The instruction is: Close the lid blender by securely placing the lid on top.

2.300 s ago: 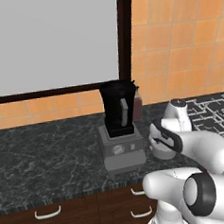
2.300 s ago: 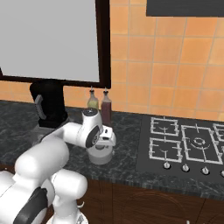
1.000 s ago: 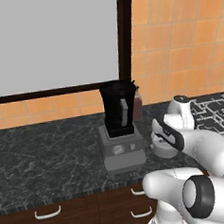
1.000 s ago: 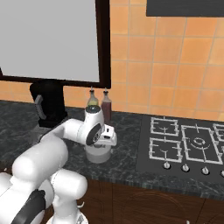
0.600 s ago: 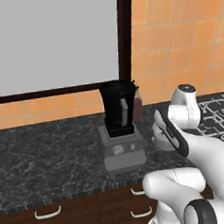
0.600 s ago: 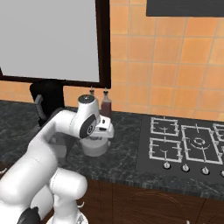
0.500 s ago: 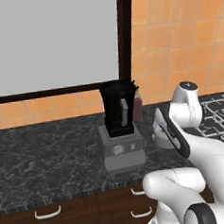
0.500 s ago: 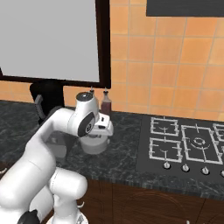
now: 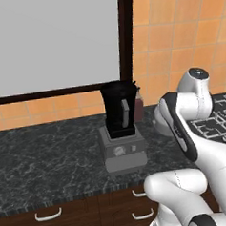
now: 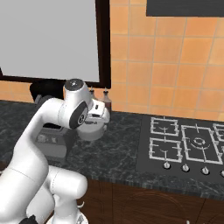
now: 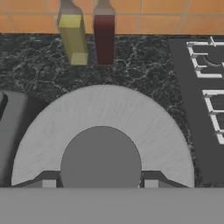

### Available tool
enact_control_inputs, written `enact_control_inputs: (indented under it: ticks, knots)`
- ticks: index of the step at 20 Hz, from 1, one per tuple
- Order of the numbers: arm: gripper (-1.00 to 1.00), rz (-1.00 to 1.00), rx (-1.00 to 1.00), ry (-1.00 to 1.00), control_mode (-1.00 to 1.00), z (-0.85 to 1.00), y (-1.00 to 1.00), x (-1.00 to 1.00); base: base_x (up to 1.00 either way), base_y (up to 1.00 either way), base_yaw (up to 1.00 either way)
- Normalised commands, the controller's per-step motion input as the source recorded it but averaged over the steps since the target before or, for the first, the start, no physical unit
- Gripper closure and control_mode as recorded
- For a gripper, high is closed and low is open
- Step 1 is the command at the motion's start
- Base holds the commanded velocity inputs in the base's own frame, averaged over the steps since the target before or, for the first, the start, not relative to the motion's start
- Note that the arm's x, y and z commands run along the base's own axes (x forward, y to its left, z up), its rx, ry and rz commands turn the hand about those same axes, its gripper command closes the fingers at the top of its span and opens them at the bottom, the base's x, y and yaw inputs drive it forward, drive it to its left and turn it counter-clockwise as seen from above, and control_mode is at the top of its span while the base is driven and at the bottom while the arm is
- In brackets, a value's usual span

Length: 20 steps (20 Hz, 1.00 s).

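Both jaws of the gripper (image 11: 100, 183) sit on either side of the knob of the lid (image 11: 103, 131), seemingly holding it. Left of it, the blender (image 9: 119, 109) stands open on the counter (image 9: 51, 157). Next, the lid must go up and over the jar.

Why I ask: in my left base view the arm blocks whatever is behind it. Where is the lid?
Observer: In the hand view, the lid sits right under the end effector, with the fingertips on either side of its knob.
Operator: Is it over the blender yet?
Observer: No. In the right base view it is beside the blender, on the side toward the stove.
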Motion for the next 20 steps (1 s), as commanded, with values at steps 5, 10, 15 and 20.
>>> enact_control_inputs:
  ticks: [5, 10, 15, 20]
  knots:
    - [1.00, -0.03, 0.03, -0.14, -1.00, 1.00, 0.17, 0.00, 0.00, 0.00, 0.00]
    - [1.00, -0.03, 0.03, -0.11, -1.00, 1.00, 0.15, 0.00, 0.00, 0.00, 0.00]
    - [1.00, -0.01, 0.04, -0.09, -1.00, 1.00, 0.19, 0.00, 0.00, 0.00, 0.00]
    - [1.00, 0.00, 0.03, -0.04, -1.00, 1.00, 0.28, 0.00, 0.00, 0.00, 0.00]
